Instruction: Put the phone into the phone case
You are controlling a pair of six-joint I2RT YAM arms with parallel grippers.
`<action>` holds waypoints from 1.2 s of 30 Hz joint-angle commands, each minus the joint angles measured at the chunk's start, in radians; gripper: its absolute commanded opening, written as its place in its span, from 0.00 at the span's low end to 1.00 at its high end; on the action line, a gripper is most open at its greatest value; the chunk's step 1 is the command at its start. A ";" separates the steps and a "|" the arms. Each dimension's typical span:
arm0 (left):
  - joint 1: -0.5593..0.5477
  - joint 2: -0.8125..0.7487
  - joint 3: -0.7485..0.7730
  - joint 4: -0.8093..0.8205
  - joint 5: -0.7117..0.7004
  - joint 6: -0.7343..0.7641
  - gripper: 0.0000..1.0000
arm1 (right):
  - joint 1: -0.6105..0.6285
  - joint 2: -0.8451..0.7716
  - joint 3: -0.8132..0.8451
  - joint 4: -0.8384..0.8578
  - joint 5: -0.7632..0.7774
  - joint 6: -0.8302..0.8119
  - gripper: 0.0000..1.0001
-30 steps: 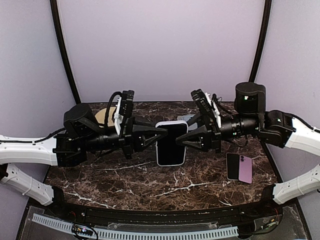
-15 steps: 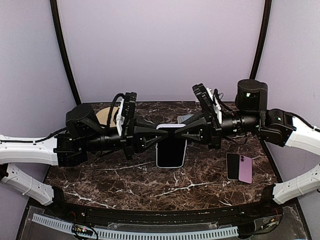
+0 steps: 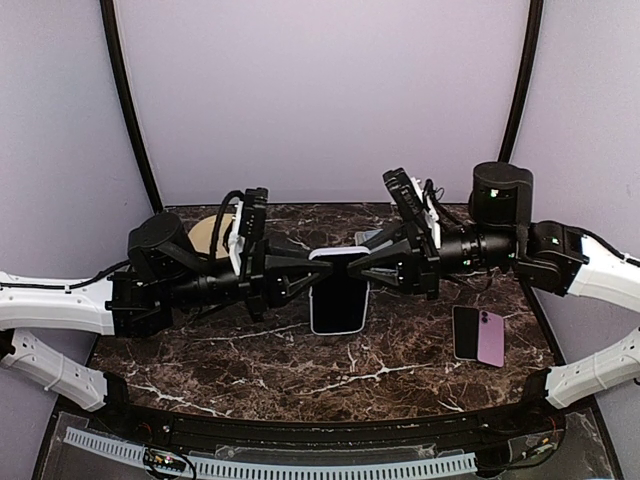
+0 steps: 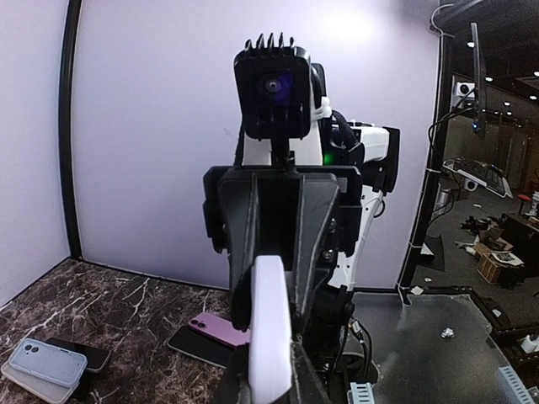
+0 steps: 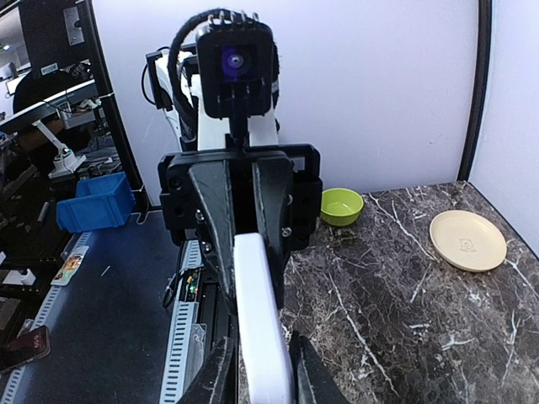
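A phone with a dark screen sits in a white phone case, held up above the marble table between both arms. My left gripper is shut on the case's upper left edge; in the left wrist view the white edge runs up between its fingers. My right gripper straddles the upper right corner. In the right wrist view its fingers flank the white edge with a thin gap on one side.
A black phone and a purple phone lie side by side at the right. Spare pale cases lie at the back behind the grippers. A beige plate and a green bowl sit at the back left.
My right gripper has closed a little more at the case's top right corner. The cased phone has shifted slightly left. The left gripper keeps its hold.
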 commanded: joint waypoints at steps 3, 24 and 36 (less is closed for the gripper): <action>-0.003 -0.078 -0.004 0.134 -0.039 0.005 0.00 | -0.002 0.009 -0.067 0.111 0.009 0.084 0.23; -0.004 -0.012 -0.019 -0.038 0.061 0.037 0.47 | -0.008 -0.065 -0.061 0.202 -0.042 0.137 0.00; -0.030 0.035 -0.045 -0.011 0.081 0.011 0.15 | -0.011 -0.097 -0.055 0.180 -0.020 0.125 0.00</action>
